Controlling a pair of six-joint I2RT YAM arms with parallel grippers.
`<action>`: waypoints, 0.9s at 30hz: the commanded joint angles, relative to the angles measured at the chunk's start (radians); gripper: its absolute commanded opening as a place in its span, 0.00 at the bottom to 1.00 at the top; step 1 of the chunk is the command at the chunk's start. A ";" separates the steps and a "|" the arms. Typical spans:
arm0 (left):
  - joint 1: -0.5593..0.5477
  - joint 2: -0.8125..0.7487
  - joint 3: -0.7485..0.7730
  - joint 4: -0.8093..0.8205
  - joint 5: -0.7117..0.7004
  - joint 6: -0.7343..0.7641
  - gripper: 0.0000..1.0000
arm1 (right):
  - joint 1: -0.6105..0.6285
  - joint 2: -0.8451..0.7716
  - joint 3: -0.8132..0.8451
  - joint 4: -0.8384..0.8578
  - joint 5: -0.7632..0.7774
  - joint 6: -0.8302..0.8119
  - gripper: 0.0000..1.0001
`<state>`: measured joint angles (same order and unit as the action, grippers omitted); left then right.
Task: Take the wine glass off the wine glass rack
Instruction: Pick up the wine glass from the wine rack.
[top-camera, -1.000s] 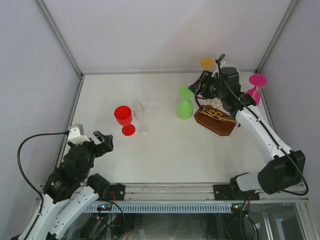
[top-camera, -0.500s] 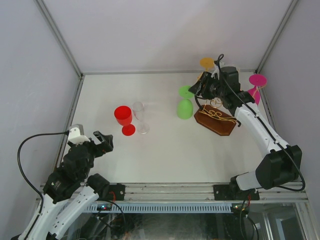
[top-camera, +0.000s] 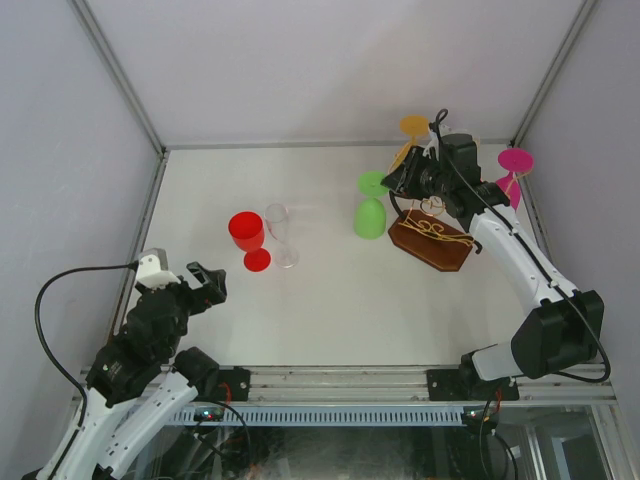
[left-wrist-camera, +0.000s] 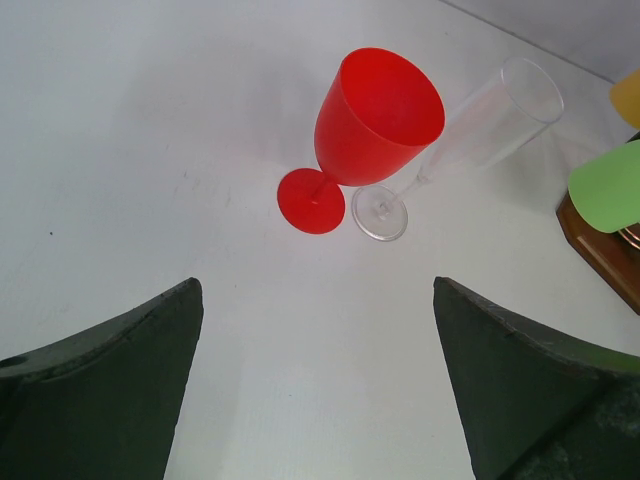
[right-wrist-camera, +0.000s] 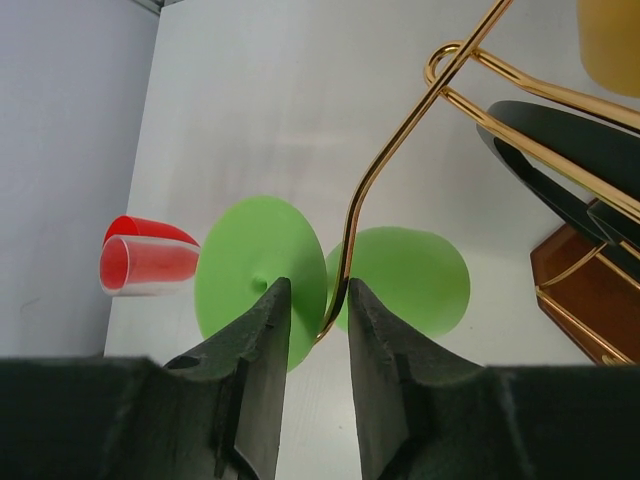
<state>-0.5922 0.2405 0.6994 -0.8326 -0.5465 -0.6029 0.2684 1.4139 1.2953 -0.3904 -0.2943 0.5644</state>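
The wine glass rack has a dark brown base (top-camera: 432, 243), a black arch (right-wrist-camera: 560, 140) and gold wire arms (right-wrist-camera: 400, 140). A green wine glass (top-camera: 369, 218) hangs upside down from its left arm, and its foot (right-wrist-camera: 250, 275) and bowl (right-wrist-camera: 410, 275) show in the right wrist view. My right gripper (top-camera: 398, 180) sits at that foot. Its jaws (right-wrist-camera: 318, 285) stand a narrow gap apart, with the wire arm's end between them, and I see no grip on anything. My left gripper (top-camera: 205, 283) is open and empty, well above the table at the near left (left-wrist-camera: 316, 290).
An orange glass (top-camera: 414, 126) and a pink glass (top-camera: 514, 160) hang on the rack's far and right arms. A red wine glass (top-camera: 246, 232) and a clear flute (top-camera: 280, 235) stand side by side left of centre. White walls enclose the table.
My right gripper has narrowed its jaws. The left arm and the glasses have not moved.
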 joint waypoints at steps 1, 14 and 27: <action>0.003 0.013 -0.009 0.024 -0.001 -0.011 1.00 | -0.006 -0.019 0.039 0.009 -0.001 -0.009 0.27; 0.003 0.022 -0.009 0.024 0.000 -0.010 1.00 | -0.008 -0.049 0.039 0.006 0.027 -0.008 0.13; 0.003 0.029 -0.009 0.023 -0.001 -0.011 1.00 | -0.010 -0.084 0.039 0.043 -0.052 0.056 0.01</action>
<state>-0.5922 0.2573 0.6994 -0.8330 -0.5461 -0.6029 0.2630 1.3712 1.2976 -0.3973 -0.2878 0.5831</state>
